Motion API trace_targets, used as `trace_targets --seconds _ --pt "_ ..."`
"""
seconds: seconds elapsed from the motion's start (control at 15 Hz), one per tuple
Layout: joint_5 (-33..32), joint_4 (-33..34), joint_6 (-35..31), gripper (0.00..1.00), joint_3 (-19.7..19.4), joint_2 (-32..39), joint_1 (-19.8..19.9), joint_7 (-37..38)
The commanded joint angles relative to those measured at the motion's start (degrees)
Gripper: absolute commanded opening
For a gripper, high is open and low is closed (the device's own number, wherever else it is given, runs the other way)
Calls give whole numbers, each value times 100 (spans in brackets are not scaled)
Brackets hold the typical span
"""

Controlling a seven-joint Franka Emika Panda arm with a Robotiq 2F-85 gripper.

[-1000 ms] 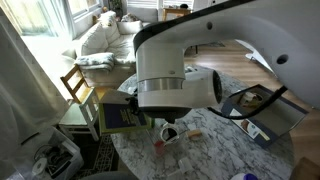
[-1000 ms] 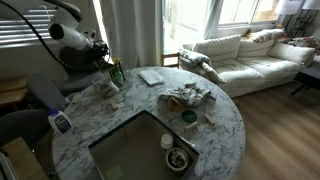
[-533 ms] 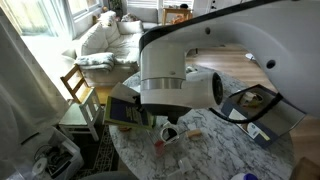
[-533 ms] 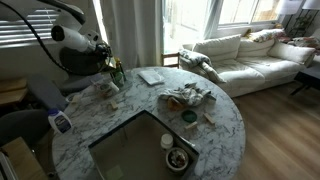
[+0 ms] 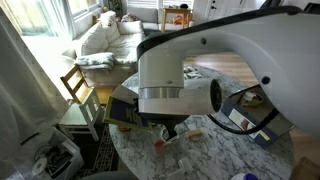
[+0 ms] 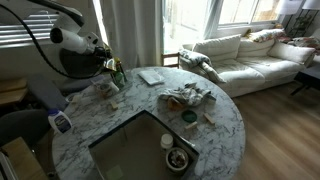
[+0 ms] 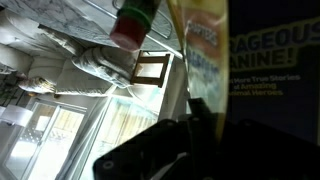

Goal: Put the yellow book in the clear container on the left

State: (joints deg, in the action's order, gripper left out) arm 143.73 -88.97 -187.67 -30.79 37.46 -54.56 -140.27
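Closely viewed from the wrist camera, the gripper (image 7: 195, 128) appears as a dark mass at the bottom of the picture. The yellow book (image 7: 235, 70) rises from between its fingers and fills the right half of the view. The jaws stand narrow, clamped on the book's lower edge. The cover faces the camera, showing a yellow strip and a dark panel with partly legible print ("True Stories"). Just beyond the fingertips, beside the book's yellow edge, is a red-and-green object (image 7: 135, 22), too blurred to identify. Farther off are a wooden chair (image 7: 150, 68) and a pale couch (image 7: 95, 62).

In an exterior view the robot arm (image 5: 200, 60) covers most of the picture and hides the gripper itself. The yellow book (image 5: 123, 109) projects from the side of the wrist, tilted, clear of the marble table (image 5: 215, 150) below it. A grey box (image 5: 266, 118) sits on the table on the opposite side of the arm from the book, well apart from it.

In an exterior view the gripper (image 6: 108, 68) is over the table's (image 6: 225, 120) far edge. The book is too small there to make out clearly. The open grey box rests on the table below the gripper and well apart from it, on the camera's side. A small pile of clutter (image 6: 188, 97) lies on the table to one side of the gripper, also well apart.
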Motion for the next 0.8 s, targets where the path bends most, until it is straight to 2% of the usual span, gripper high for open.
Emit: trace_targets --seconds 0.0,0.4,0.73 --pt "0 -114 183 0 -396 192 -442 565" --pt "0 -333 386 0 -862 468 -877 1004" --pt "-1 -568 1346 0 -1638 709 -1312 1599"
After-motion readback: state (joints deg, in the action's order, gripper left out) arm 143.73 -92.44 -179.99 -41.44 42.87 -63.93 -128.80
